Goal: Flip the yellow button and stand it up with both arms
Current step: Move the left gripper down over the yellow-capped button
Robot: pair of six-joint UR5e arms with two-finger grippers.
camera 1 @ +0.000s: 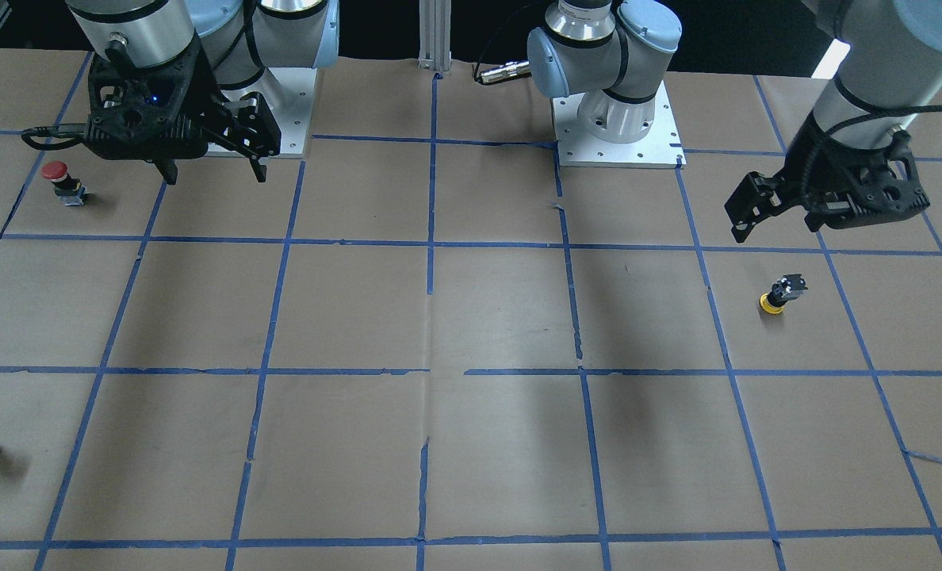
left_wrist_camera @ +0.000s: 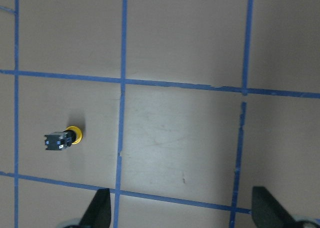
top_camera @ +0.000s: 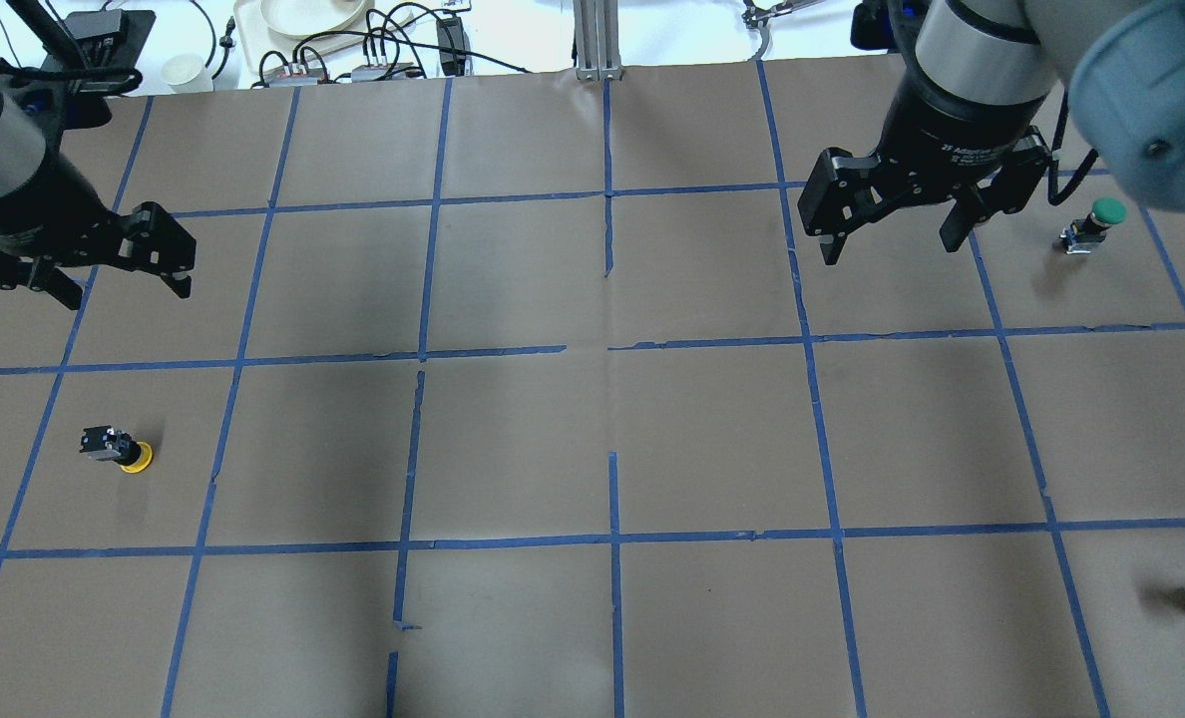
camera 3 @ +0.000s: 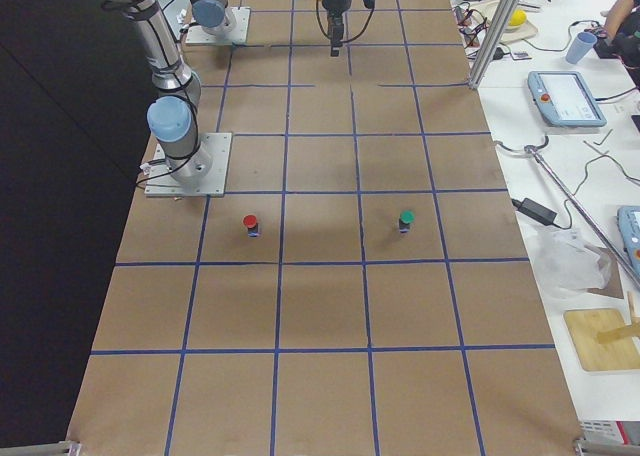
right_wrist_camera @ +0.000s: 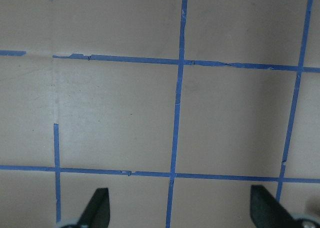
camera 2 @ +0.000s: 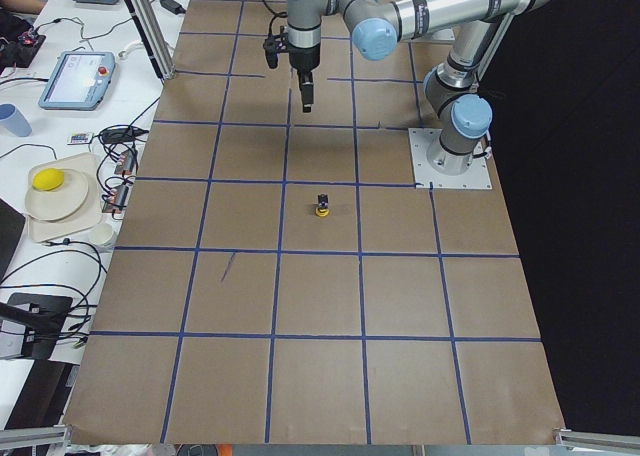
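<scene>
Resting cap-down in the overhead view's lower left, the yellow button [top_camera: 119,451] is untouched (base uppermost, slightly tilted). Above it the left gripper [top_camera: 124,287] hovers, jaws wide and empty. At upper right, the right gripper [top_camera: 890,249] is likewise wide. Step in hand, apparently: approach. Next, the left gripper must descend around the body.

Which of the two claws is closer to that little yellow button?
Left. The left gripper hovers open in the air near the yellow button, not touching it. The right gripper hangs far across the table, by the green button.
</scene>
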